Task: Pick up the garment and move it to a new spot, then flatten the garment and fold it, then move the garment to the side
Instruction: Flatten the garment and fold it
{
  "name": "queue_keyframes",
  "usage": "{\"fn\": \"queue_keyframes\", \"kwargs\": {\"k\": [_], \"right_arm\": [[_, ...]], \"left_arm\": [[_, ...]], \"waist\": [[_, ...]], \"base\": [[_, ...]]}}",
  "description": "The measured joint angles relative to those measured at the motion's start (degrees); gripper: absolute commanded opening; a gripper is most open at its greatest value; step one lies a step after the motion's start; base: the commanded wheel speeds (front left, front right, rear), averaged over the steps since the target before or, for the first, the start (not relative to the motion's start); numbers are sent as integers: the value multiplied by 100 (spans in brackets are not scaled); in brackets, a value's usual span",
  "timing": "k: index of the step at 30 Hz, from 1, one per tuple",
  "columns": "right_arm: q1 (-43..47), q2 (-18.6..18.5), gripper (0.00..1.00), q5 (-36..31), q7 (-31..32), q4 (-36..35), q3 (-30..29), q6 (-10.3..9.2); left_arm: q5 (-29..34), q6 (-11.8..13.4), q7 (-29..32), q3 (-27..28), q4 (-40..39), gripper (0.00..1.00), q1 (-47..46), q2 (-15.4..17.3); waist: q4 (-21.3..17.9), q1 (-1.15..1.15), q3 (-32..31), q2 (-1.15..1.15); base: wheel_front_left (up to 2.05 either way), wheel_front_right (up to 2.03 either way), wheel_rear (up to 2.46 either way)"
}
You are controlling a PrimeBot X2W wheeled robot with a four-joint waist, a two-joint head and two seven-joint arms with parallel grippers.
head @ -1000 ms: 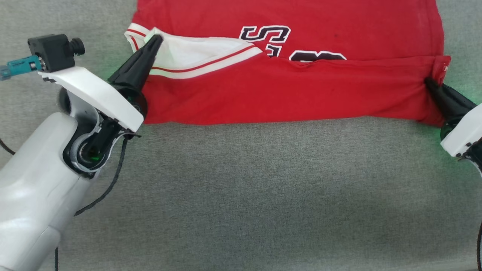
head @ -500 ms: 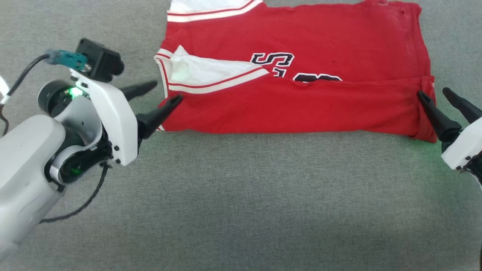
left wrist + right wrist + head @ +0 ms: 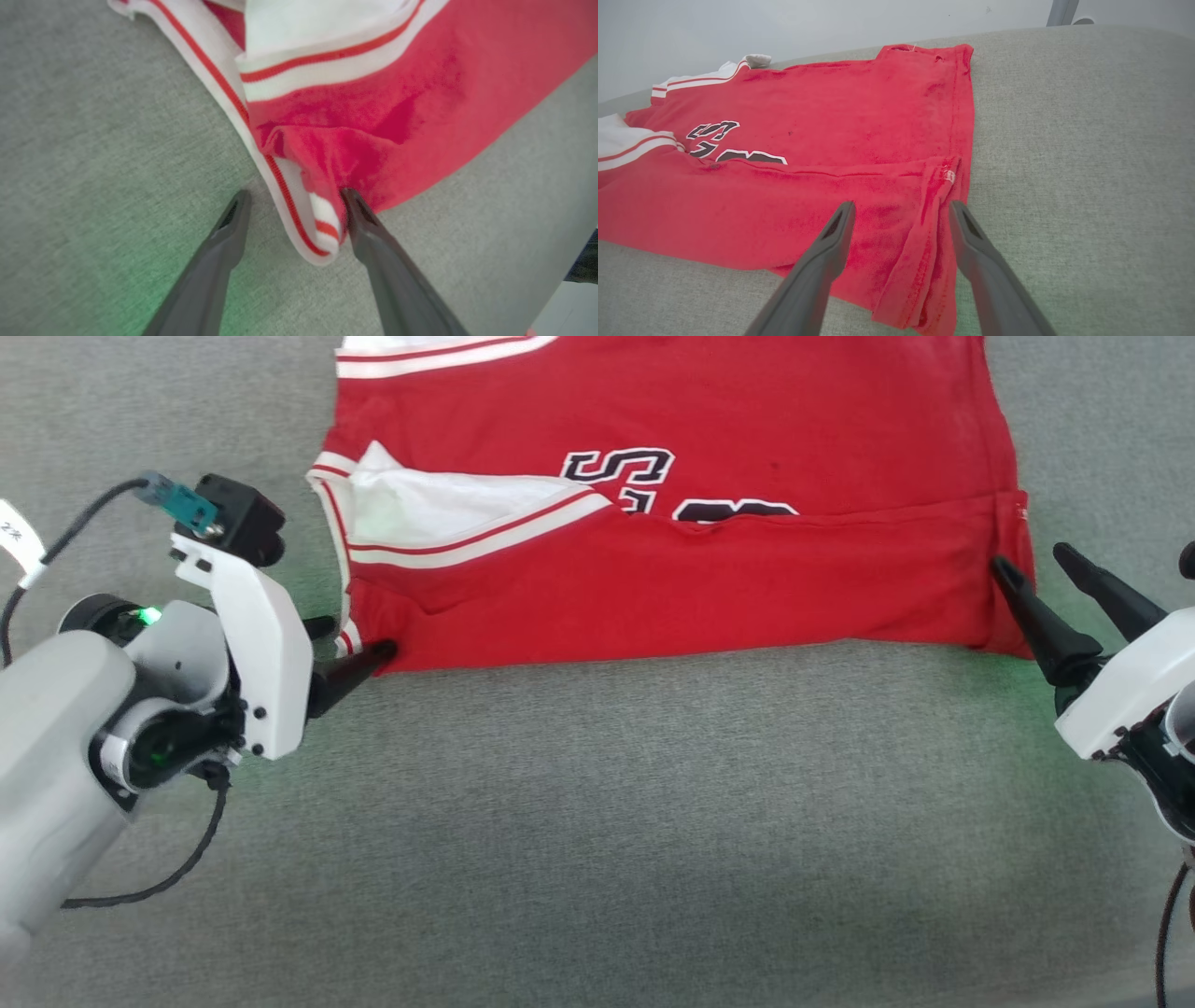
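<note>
The garment (image 3: 672, 569) lies spread on the grey fabric surface (image 3: 607, 803) in the upper half of the head view, its far edge cut off by the top of that view. Its near portion is folded up over the body, and the fold's edge covers the lower part of the black-and-white lettering (image 3: 621, 471). A white sleeve (image 3: 439, 509) with a thin red stripe lies on top at the robot's left side.

The left end effector (image 3: 355, 637) is at the garment's near left corner, fingers spread wide and gripping nothing. In the left wrist view the left end effector (image 3: 295, 192) straddles the striped white band at that corner of the garment (image 3: 373, 116), and the finger on that view's right sits against the red cloth.

The right end effector (image 3: 1029, 555) is at the near right corner, also spread wide and empty. In the right wrist view its fingers (image 3: 901, 204) stand either side of the doubled side hem of the garment (image 3: 831, 116); whether they touch the cloth cannot be told.
</note>
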Motion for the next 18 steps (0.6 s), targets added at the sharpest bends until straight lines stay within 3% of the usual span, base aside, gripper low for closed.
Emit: {"fn": "queue_keyframes", "kwargs": {"k": [2, 3, 4, 5, 6, 13, 18], "right_arm": [[-1, 25, 100, 0, -14, 2, 9, 0], [-1, 26, 100, 1, -19, 4, 11, 0], [-1, 29, 100, 1, -21, 2, 12, 0], [0, 29, 100, 2, -22, 1, 10, 0], [1, 25, 100, 2, -23, -1, 8, 0], [21, -241, 100, -107, 244, -80, 46, 0], [13, -578, 100, -174, 1169, -174, 377, 0]], "left_arm": [[-123, -16, 129, 11, 188, 100, -8, -27], [-185, -29, 213, 19, 257, 88, -16, -42], [-264, -53, 281, 30, 309, 59, -25, -58], [-316, -99, 331, 44, 334, 40, -30, -56], [-426, -134, 350, 76, 365, 0, -29, -57], [-599, -247, 319, 132, 422, 0, 14, -153], [-492, -333, 80, 112, 324, 0, 28, -281]], "waist": [[-75, 0, 43, 0], [-107, 0, 60, 0], [-136, 0, 74, 0], [-159, 0, 86, 0], [-177, 0, 95, 0], [-174, 0, 85, 0], [-67, 0, 103, 0]], "base": [[0, 0, 0], [0, 0, 0], [0, 0, 0], [0, 0, 0], [0, 0, 0], [0, 0, 0], [0, 0, 0]]}}
